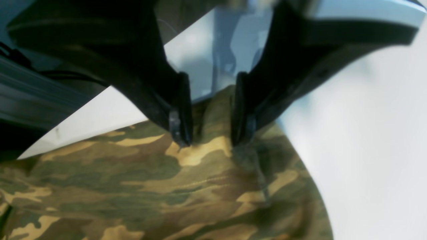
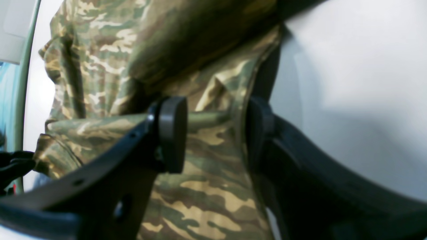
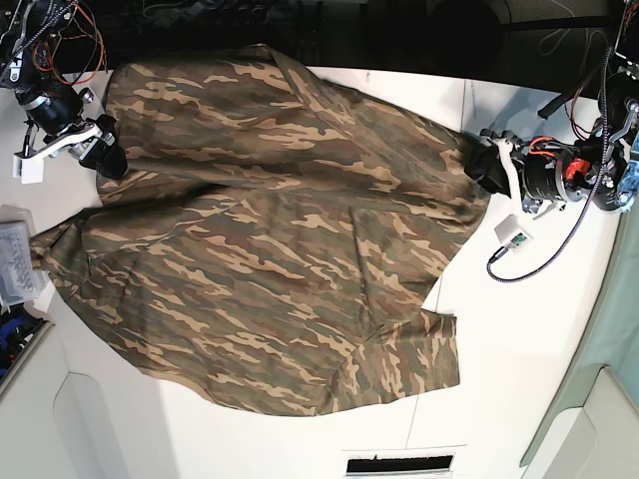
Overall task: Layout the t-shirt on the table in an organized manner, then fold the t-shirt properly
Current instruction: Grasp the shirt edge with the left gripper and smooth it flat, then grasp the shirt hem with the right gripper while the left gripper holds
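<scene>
The camouflage t-shirt (image 3: 270, 230) lies spread over most of the white table (image 3: 519, 329), creased, with one sleeve toward the front. My left gripper (image 3: 481, 165) sits at the shirt's right edge. In the left wrist view, the left gripper (image 1: 210, 140) is open, its fingertips (image 1: 181, 130) well above the table with a raised ridge of cloth between them. My right gripper (image 3: 108, 158) is at the shirt's far left edge. Up close, the right gripper (image 2: 215, 133) is open, straddling a fold and hem of the t-shirt (image 2: 206, 186).
A clear plastic box (image 3: 12, 259) stands at the table's left edge. The left gripper's wrist camera with its black cable (image 3: 511, 237) is right of the shirt. A dark slot (image 3: 397, 464) sits at the front edge. Bare tabletop (image 1: 367, 133) runs beside the left gripper.
</scene>
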Robot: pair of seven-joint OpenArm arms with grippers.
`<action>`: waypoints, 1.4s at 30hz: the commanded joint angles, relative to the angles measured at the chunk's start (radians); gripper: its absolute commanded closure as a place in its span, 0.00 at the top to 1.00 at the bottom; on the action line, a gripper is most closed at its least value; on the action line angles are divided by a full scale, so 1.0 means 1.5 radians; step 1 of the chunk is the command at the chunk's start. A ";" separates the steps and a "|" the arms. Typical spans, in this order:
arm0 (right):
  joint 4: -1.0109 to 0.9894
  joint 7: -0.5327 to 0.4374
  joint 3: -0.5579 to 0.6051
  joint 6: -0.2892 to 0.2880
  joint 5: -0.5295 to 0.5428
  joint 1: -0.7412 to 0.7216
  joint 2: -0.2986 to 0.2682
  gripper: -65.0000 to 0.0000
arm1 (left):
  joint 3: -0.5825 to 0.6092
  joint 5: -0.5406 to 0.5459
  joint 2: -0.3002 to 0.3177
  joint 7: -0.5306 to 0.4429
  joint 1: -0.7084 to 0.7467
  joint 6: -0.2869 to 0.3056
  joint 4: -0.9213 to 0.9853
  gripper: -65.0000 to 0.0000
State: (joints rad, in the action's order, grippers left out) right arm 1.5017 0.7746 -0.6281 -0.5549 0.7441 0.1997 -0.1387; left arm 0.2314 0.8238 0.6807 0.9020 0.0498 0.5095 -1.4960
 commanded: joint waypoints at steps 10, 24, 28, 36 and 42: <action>0.014 -0.012 -0.003 -0.005 0.015 -0.005 -0.009 0.43 | -0.006 -0.037 -0.016 -0.032 -0.009 0.018 -0.007 0.03; 0.014 -0.015 -0.003 -0.005 0.014 -0.005 -0.009 0.43 | -0.006 -0.128 0.053 -0.046 0.002 0.018 -0.073 0.00; 0.014 -0.027 -0.003 -0.005 0.012 -0.005 -0.009 0.43 | -0.006 -0.123 0.104 -0.045 0.040 0.049 -0.146 0.00; 0.013 -0.043 -0.003 -0.004 -0.008 -0.005 -0.009 0.43 | -0.006 -0.123 0.168 -0.045 0.150 0.100 -0.209 0.00; 0.013 -0.052 -0.002 -0.004 -0.015 -0.005 -0.009 0.43 | -0.006 -0.123 0.195 -0.045 0.195 0.126 -0.208 0.00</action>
State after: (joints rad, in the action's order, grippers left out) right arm 1.5017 0.7181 -0.6281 -0.5545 0.7063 0.1993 -0.1383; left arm 0.2325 0.6323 0.9508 0.8398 0.3466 0.6827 -1.7958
